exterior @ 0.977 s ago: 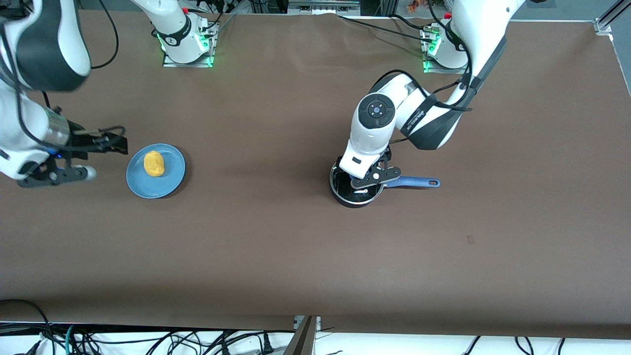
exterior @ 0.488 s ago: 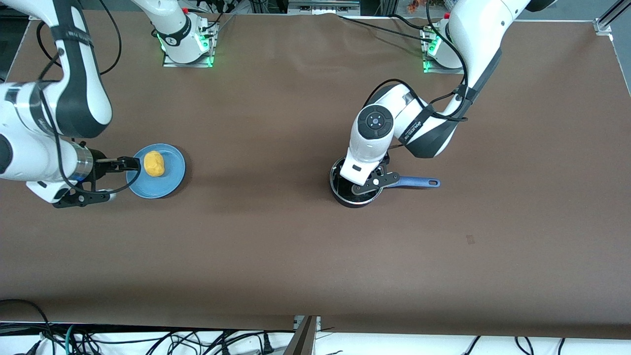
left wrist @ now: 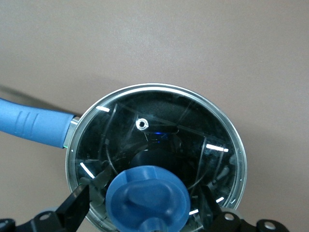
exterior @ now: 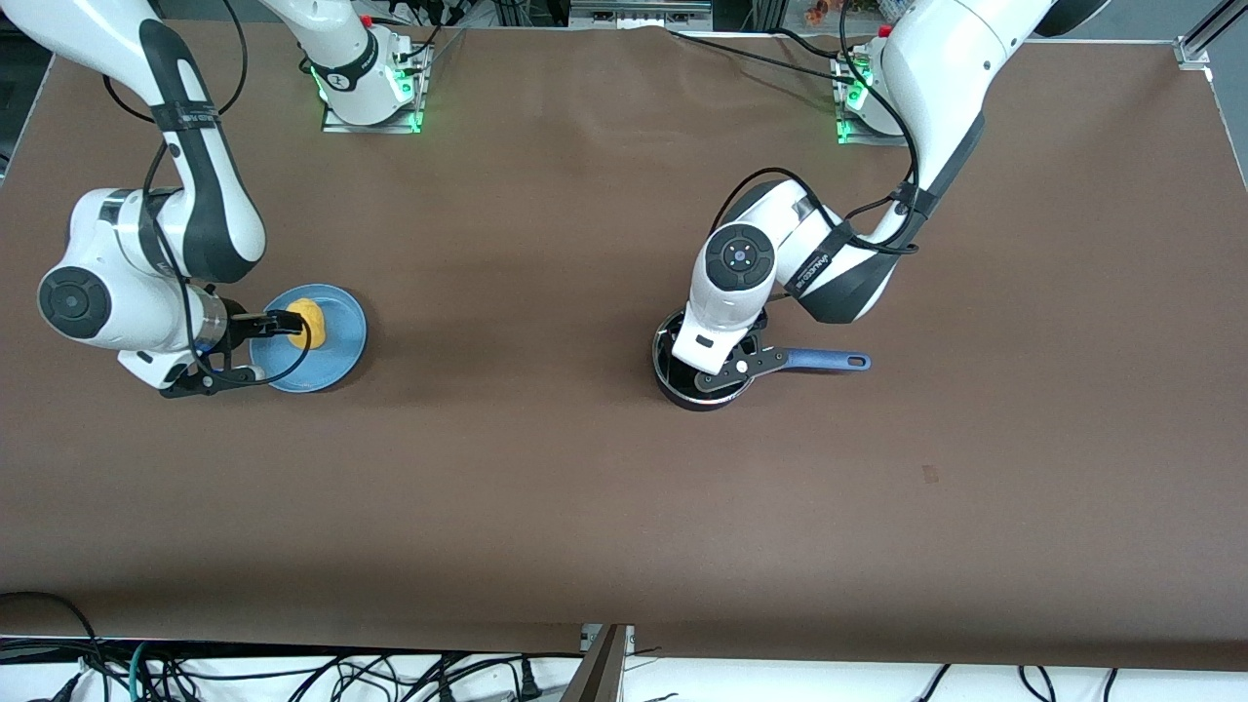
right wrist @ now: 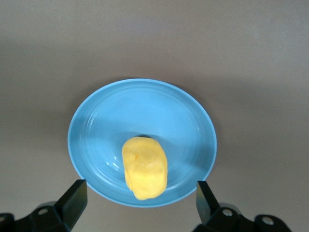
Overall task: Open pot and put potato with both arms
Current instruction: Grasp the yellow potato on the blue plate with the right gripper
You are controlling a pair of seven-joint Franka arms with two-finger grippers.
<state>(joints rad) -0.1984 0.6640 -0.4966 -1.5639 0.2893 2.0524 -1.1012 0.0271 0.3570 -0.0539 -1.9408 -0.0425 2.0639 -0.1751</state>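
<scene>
The pot (exterior: 682, 375) sits on the brown table (exterior: 546, 487) toward the left arm's end, about midway between the base edge and the front-camera edge, with its blue handle (exterior: 824, 360) pointing along the table toward the left arm's end edge. Its glass lid (left wrist: 157, 145) is on, rim seated all round in the left wrist view, and the blue knob (left wrist: 147, 198) stands at its middle. The left gripper (exterior: 726, 369) is down over the lid; in the left wrist view its fingers (left wrist: 77, 205) stand apart, one on each side of the knob with a gap showing between finger and knob, so they are not clamped on it. The potato (exterior: 311, 323) lies on the light-blue plate (exterior: 341, 346), which rests near the right arm's end of the table, also about midway between the base edge and the front-camera edge, well apart from the pot. The potato sits off the plate's centre. The right gripper (exterior: 278, 320) is still high over the plate's rim on the side toward the right arm's end edge; in the right wrist view its fingers (right wrist: 75, 198) are spread wide, with the potato (right wrist: 145, 166) and most of the plate (right wrist: 183, 116) between them and neither finger touching the potato.
</scene>
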